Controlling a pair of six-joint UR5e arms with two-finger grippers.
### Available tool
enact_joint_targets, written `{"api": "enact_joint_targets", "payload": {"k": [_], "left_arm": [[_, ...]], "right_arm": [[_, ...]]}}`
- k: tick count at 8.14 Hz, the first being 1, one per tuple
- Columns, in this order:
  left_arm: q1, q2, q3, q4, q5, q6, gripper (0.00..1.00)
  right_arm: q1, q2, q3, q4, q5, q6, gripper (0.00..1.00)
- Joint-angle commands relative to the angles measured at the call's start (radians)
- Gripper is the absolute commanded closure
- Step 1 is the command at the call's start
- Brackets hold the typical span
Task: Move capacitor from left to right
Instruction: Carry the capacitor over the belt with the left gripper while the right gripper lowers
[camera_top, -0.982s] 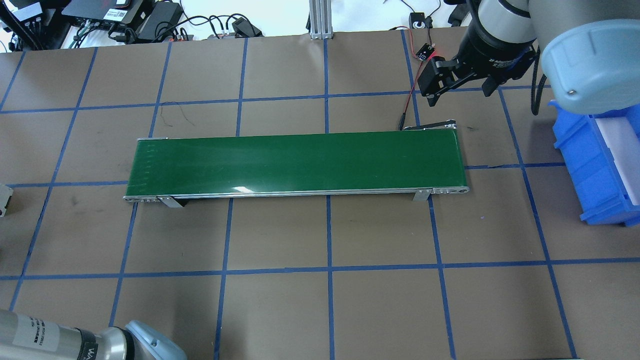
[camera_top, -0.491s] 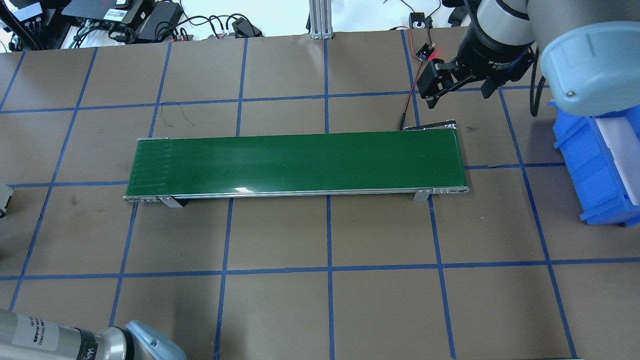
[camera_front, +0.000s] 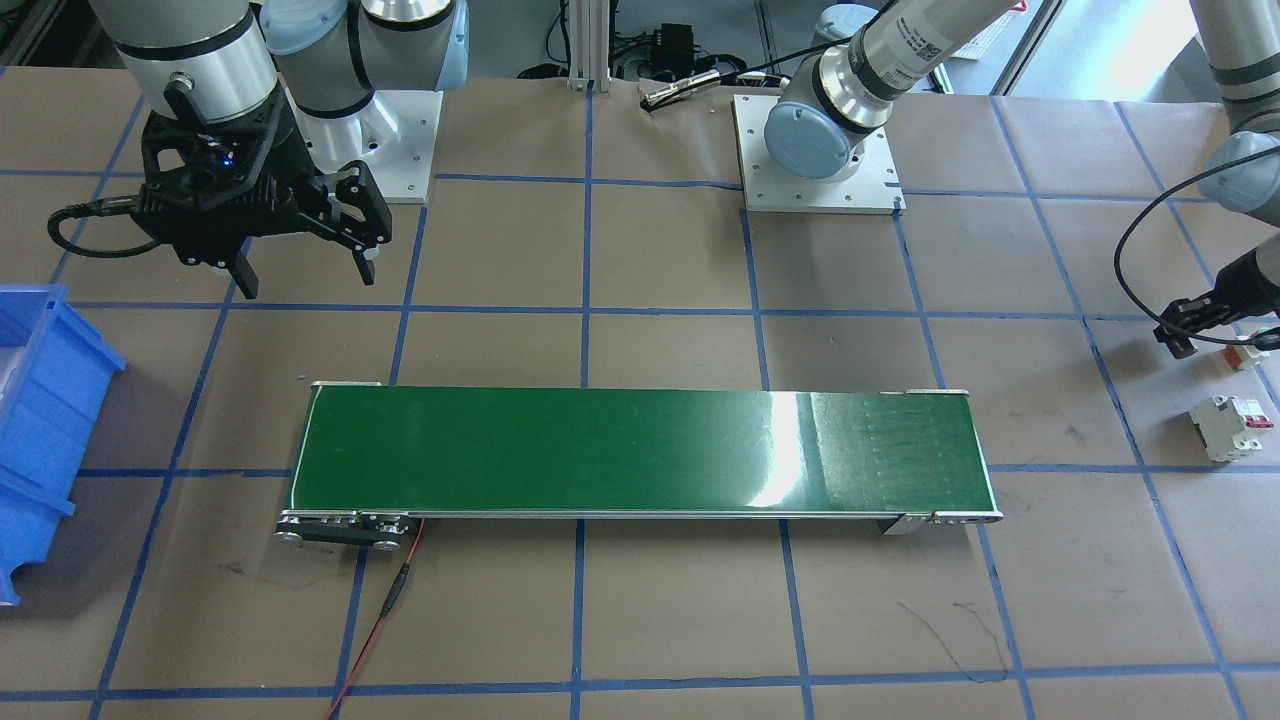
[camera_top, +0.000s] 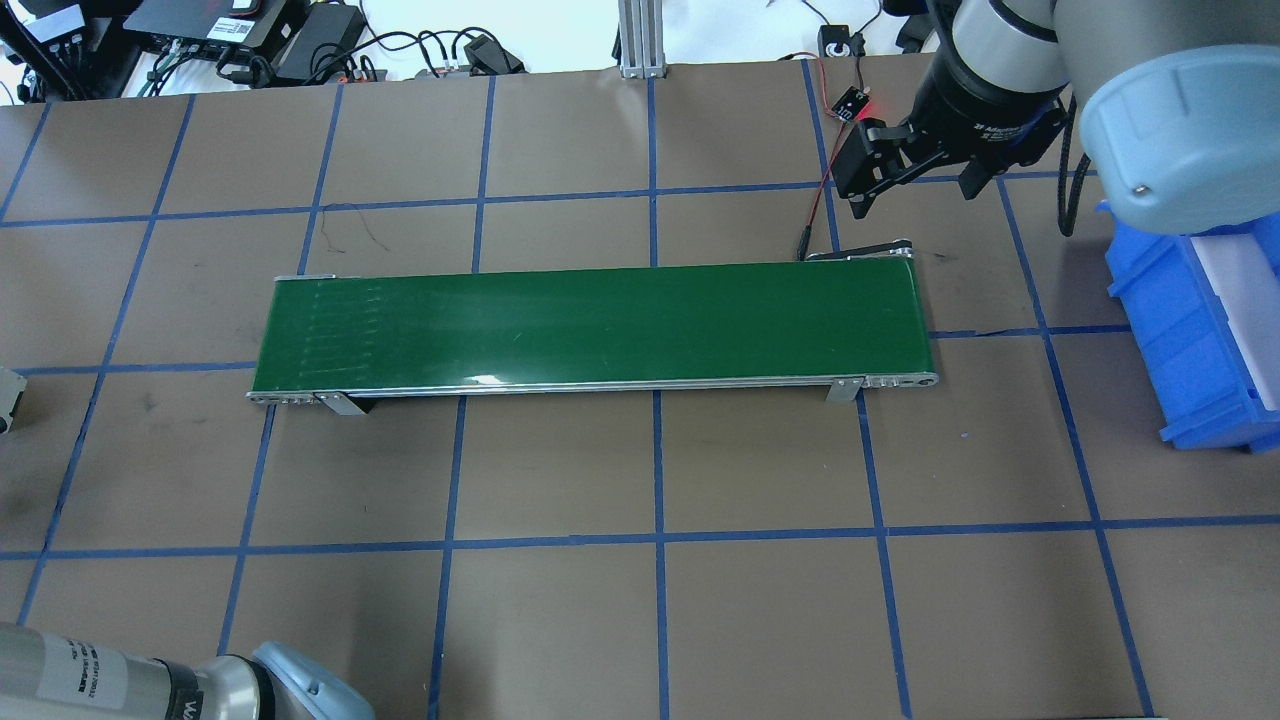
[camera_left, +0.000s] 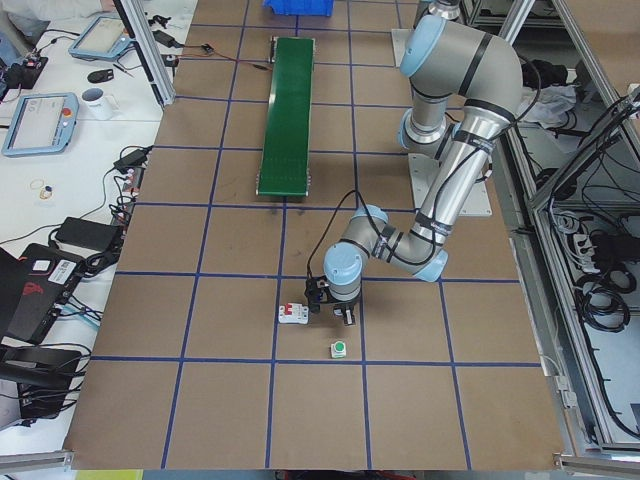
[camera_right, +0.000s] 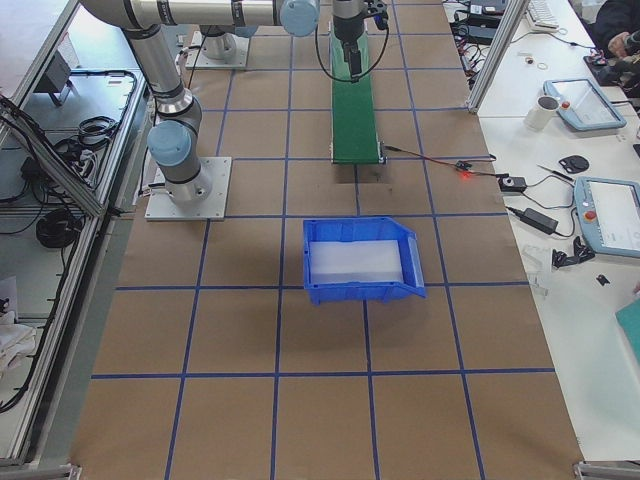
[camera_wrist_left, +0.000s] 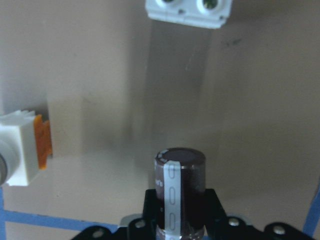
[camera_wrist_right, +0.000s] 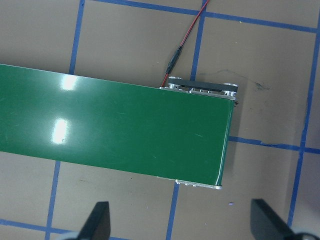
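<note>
The capacitor (camera_wrist_left: 179, 192), a dark stubby cylinder with a pale stripe, sits upright between the pads of my left gripper (camera_wrist_left: 180, 220), which is shut on it. That gripper (camera_front: 1180, 335) is at the table's left end, beside a white circuit breaker with red tabs (camera_front: 1230, 427). It also shows in the exterior left view (camera_left: 335, 315). My right gripper (camera_top: 915, 190) is open and empty, hovering just beyond the far right end of the green conveyor belt (camera_top: 590, 325). Its two fingertips (camera_wrist_right: 97, 220) frame the belt's end (camera_wrist_right: 200, 140).
A blue bin (camera_top: 1190, 330) stands at the table's right end. A red wire (camera_top: 820, 200) runs to the belt's right end. The breaker (camera_wrist_left: 190, 12) lies ahead of the capacitor, and a white and orange part (camera_wrist_left: 22, 147) lies beside it. A green-capped button (camera_left: 340, 349) is nearby.
My right gripper has stayed in place near the belt's far edge. A pale piece at the overhead view's left edge has stayed where it was.
</note>
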Motion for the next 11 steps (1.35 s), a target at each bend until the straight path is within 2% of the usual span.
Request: {"api": "enact_joint_targets", "payload": {"k": [1, 2, 3, 8, 11], "left_arm": [[-0.021, 0.17, 0.004, -0.156, 0.008, -0.044, 0.72], [-0.065, 0.234, 0.004, -0.248, 0.006, -0.082, 0.72], [-0.154, 0.284, 0.006, -0.281, 0.008, -0.125, 0.72], [-0.625, 0.267, 0.009, -0.285, 0.005, -0.591, 0.73], [-0.768, 0.226, 0.009, -0.272, 0.0, -0.719, 0.73]], "right_arm": [[-0.001, -0.004, 0.0, 0.025, -0.008, -0.008, 0.0], [-0.001, -0.002, 0.0, 0.039, -0.009, -0.014, 0.0], [-0.001, -0.001, 0.0, 0.039, -0.009, -0.01, 0.0], [-0.002, 0.006, 0.0, 0.024, -0.009, -0.011, 0.0], [-0.002, 0.036, 0.0, 0.023, -0.011, -0.001, 0.0]]}}
